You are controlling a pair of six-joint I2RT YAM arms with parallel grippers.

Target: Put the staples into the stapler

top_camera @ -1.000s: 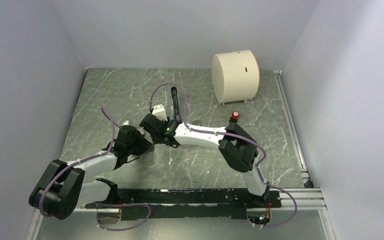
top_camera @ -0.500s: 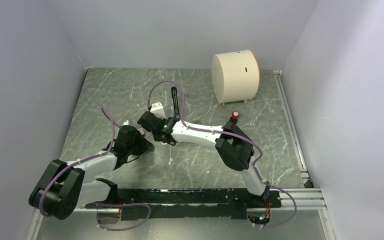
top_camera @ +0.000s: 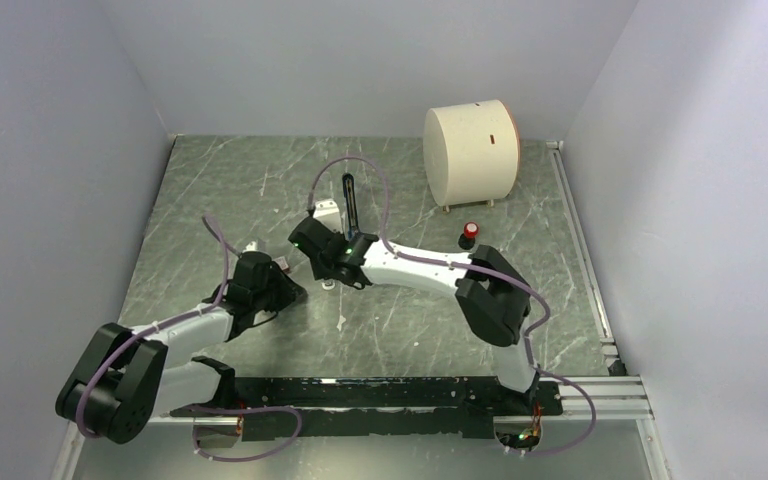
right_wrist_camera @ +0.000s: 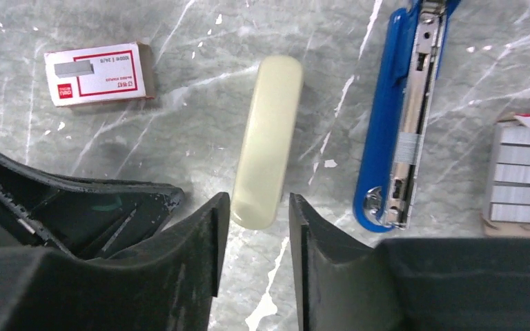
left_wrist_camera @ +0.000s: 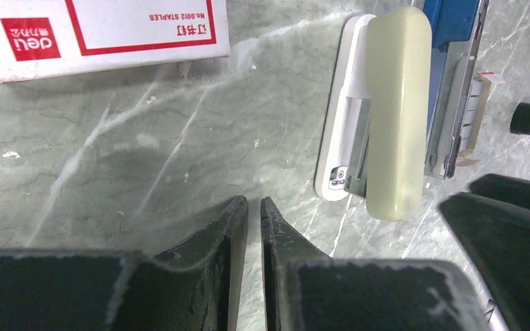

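The left fingers (left_wrist_camera: 254, 207) are clenched to a thin slit just over the grey marbled worktop (right_wrist_camera: 179, 145) and grasp nothing. Ahead of them and off to their left lies a white staple box (left_wrist_camera: 103, 27) with red print. Ahead and to their right lies a pale cream stapler (left_wrist_camera: 397, 110) on a white base.

The right fingers (right_wrist_camera: 259, 210) are released and stand apart. The near end of the cream stapler shows between their tips. Whether either tip touches it I cannot tell.

The blue stapler (right_wrist_camera: 384, 124) lies flat on the worktop just right of the right fingers, beside the cream one and apart from it. It is opened out, with its grey metal channel facing up, and neither set of fingers touches it. In the top view its long black arm (top_camera: 350, 200) reaches away beyond the right fingers.

Farther right of the right fingers sit rows of silvery staple strips (right_wrist_camera: 517, 172). Well beyond them, at the back right, a small red-capped object (top_camera: 470, 232) stands near a large cream drum (top_camera: 470, 150).
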